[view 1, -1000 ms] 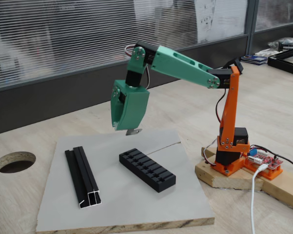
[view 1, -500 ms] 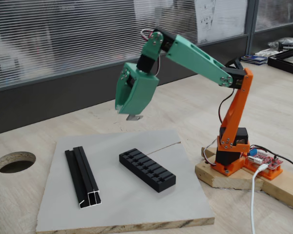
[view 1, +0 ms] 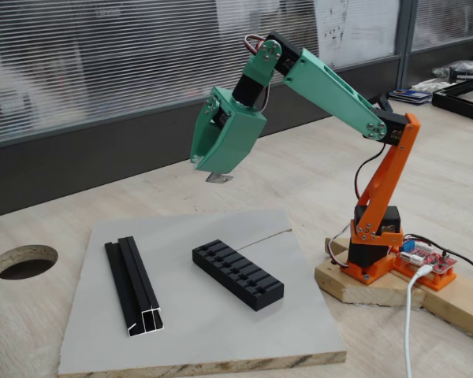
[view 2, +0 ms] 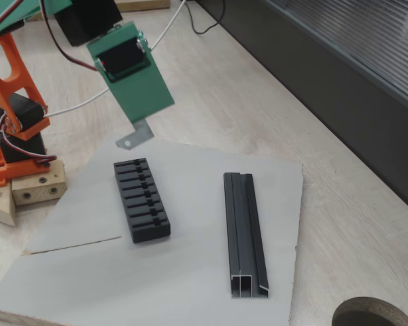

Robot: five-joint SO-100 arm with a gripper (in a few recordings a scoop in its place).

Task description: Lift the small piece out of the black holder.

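The small piece point(view 1: 218, 178) point(view 2: 134, 136), a thin grey metal bit, hangs pinched at the tip of the green pincer point(view 1: 219, 172) point(view 2: 140, 124), high in the air and well clear of the black holder point(view 1: 237, 273) point(view 2: 141, 199). The holder lies below on a grey board point(view 1: 221, 331) point(view 2: 190, 285), its row of cross slots facing up. A longer black grooved rail point(view 1: 132, 285) point(view 2: 245, 233) lies apart from it on the same board, which rests on the wooden table point(view 1: 315, 181).
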